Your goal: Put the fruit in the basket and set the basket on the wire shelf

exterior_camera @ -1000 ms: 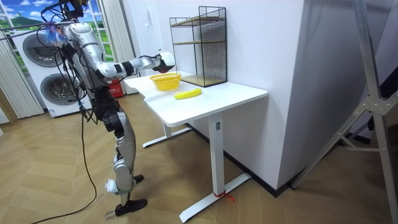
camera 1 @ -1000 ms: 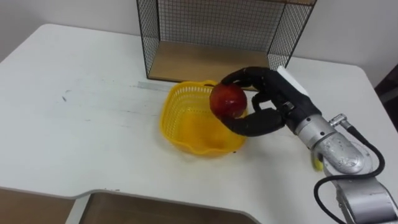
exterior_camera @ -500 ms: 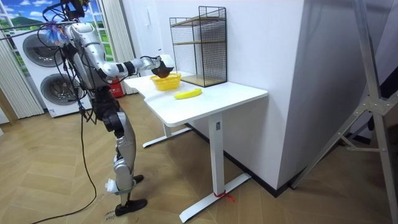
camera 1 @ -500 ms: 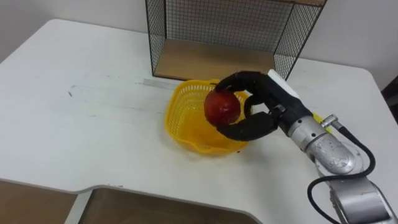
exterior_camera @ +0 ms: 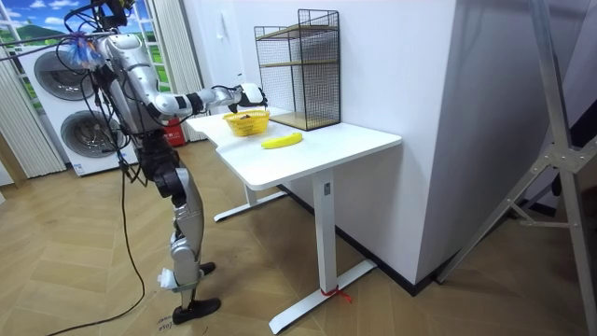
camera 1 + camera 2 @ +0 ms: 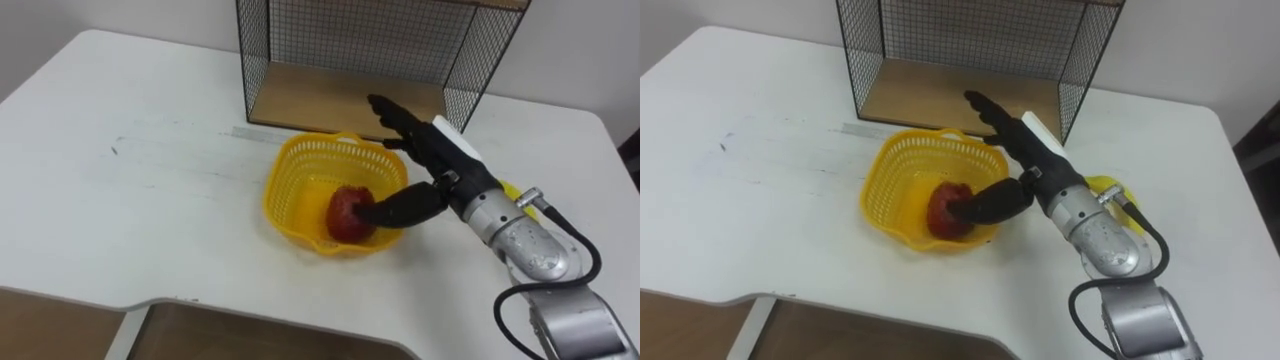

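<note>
White desk point(image 5: 328, 140), herringbone wood floor point(image 5: 392, 308)

Banana point(image 6: 1103, 185) is mostly tucked behind the right hand point(image 6: 443, 165) and its wrist, the wire shelf point(image 6: 350, 45) gets its top chopped off by the picture edge, and that hand covers the apple's point(image 6: 343, 210) right side.
</note>
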Controlling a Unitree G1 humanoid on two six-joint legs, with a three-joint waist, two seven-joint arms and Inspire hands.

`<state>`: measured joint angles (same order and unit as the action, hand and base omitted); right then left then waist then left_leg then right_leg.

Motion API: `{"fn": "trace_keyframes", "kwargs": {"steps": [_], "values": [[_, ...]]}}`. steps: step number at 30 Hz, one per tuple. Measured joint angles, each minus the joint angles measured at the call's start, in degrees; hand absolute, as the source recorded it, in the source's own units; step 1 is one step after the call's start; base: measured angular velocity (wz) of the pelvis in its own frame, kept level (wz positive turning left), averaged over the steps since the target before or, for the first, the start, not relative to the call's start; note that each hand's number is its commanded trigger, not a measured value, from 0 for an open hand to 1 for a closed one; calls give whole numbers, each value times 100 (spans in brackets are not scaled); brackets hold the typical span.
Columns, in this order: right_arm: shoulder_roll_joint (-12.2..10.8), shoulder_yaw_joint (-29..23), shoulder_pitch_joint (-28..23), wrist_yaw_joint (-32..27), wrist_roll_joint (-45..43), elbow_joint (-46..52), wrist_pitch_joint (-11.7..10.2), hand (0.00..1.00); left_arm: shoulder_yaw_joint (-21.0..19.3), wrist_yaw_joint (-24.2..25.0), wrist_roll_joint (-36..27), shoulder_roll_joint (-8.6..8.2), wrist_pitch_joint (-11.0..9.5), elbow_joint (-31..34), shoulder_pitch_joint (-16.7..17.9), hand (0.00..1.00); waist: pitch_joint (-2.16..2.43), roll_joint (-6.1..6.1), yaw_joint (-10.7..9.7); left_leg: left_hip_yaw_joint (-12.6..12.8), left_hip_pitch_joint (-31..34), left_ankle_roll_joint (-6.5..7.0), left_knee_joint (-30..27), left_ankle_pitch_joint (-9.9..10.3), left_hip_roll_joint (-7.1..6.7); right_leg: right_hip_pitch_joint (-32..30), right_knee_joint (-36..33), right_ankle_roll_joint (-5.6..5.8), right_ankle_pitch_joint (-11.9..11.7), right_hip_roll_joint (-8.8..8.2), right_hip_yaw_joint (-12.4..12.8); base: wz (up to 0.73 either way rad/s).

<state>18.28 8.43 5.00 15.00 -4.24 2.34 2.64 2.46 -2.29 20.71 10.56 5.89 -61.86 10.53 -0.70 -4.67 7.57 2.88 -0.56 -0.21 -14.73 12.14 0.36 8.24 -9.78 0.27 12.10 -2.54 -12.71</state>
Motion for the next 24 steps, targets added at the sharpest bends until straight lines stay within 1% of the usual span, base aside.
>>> {"fn": "trace_keyframes", "kwargs": {"steps": [5, 12, 16, 17, 21, 22, 24], "values": [[0, 0, 0, -3, 203, 0, 0, 0, 0, 1, -15, 0, 0, 0, 1, 0, 4, 0, -13, 0, 0, 0, -6, 0, 0, 2, -5, 1, -1, 0, 3, 0], [-9, -1, 0, -112, 208, 11, -1, 0, -2, 0, 18, 1, -1, 0, 5, 0, 13, -10, -30, 1, -7, 0, -2, -1, -2, -2, 1, 1, -1, 1, 1, 0], [-9, -12, 1, -186, 224, 16, -2, 0, -1, -9, 18, -6, -1, -1, 25, 0, 31, -11, -53, 28, -71, 2, -6, -2, -2, -4, 1, 1, -1, -4, 34, -2], [-9, -31, 2, -194, 220, 26, -2, 0, -1, -8, 18, -6, -1, -2, 34, 0, 37, -9, -101, 25, -87, 2, -3, -2, -3, 0, 0, 1, -1, -5, 39, 0], [-9, -275, 4, -337, 219, 214, -6, 0, -81, -8, 16, -7, -3, -3, 39, 0, 55, -6, -172, 21, -70, 3, -8, -2, -3, 19, -5, 1, -1, -7, 18, 0], [-7, -397, 6, -443, 219, 270, -6, 0, -130, -7, 16, -9, -5, -3, 44, 0, 64, -4, -188, 20, -70, 3, -10, -3, -3, 21, -6, 1, -1, -8, 17, 0], [-8, -550, 29, -603, 211, 322, -12, 0, -213, -9, 17, -9, -5, -3, 73, 0, 67, -2, -247, 19, -77, 3, -13, -3, -3, 38, -6, 1, -1, -9, 20, 0]]}}
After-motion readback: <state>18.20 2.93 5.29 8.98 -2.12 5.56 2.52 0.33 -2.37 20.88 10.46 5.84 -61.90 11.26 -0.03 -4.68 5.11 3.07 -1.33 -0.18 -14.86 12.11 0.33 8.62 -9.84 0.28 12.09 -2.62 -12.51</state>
